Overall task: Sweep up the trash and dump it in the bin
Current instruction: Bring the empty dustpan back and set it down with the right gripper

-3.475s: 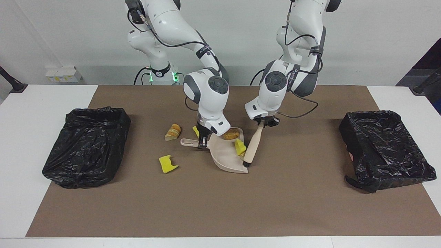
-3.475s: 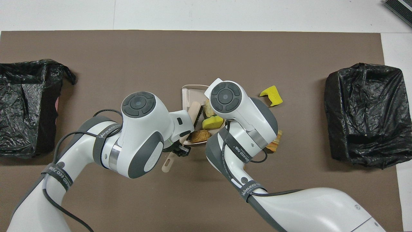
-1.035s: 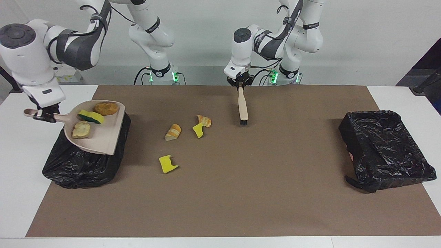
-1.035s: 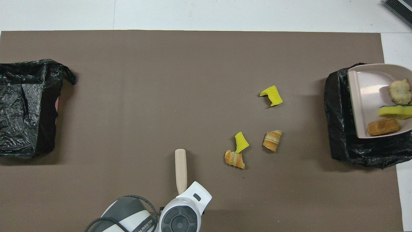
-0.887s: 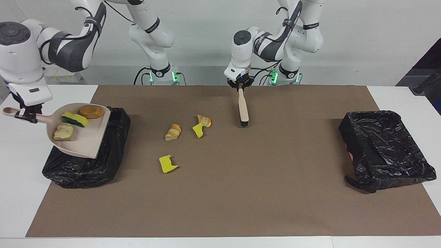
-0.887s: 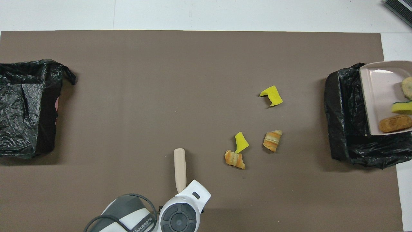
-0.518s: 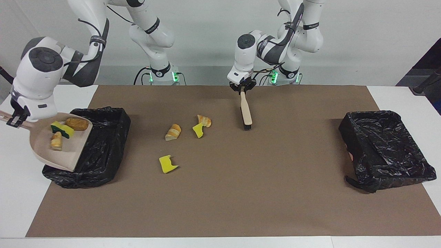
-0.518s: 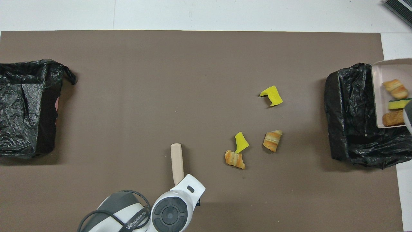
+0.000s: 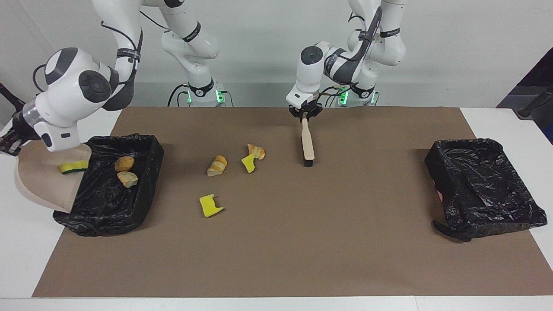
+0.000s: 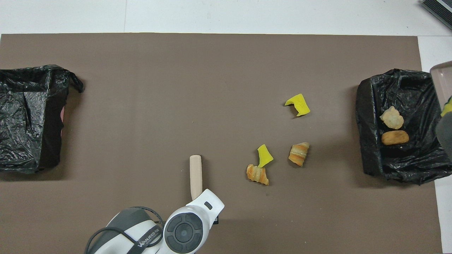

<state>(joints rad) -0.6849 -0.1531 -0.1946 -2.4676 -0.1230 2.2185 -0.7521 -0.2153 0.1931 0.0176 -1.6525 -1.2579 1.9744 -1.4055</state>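
A brown mat (image 9: 276,242) covers the table, with a black-lined bin at each end. At the right arm's end, the right gripper (image 9: 9,142) is clamped on the handle of a beige dustpan (image 9: 41,181), which it holds steeply tilted over the rim of the nearby bin (image 9: 142,190). A yellow sponge piece (image 9: 73,166) lies at the pan's lip, and two tan bread lumps (image 9: 124,163) (image 9: 128,179) are inside the bin. The left gripper (image 9: 305,111) is closed on the end of a wooden brush (image 9: 307,142), which hangs bristles-down over the mat near the robots. Four trash pieces lie on the mat: a croissant-like lump (image 9: 217,166), a yellow chunk (image 9: 248,163) touching another bread piece (image 9: 256,151), and a larger yellow chunk (image 9: 209,206) farther from the robots. The other bin (image 9: 484,185) sits at the left arm's end.
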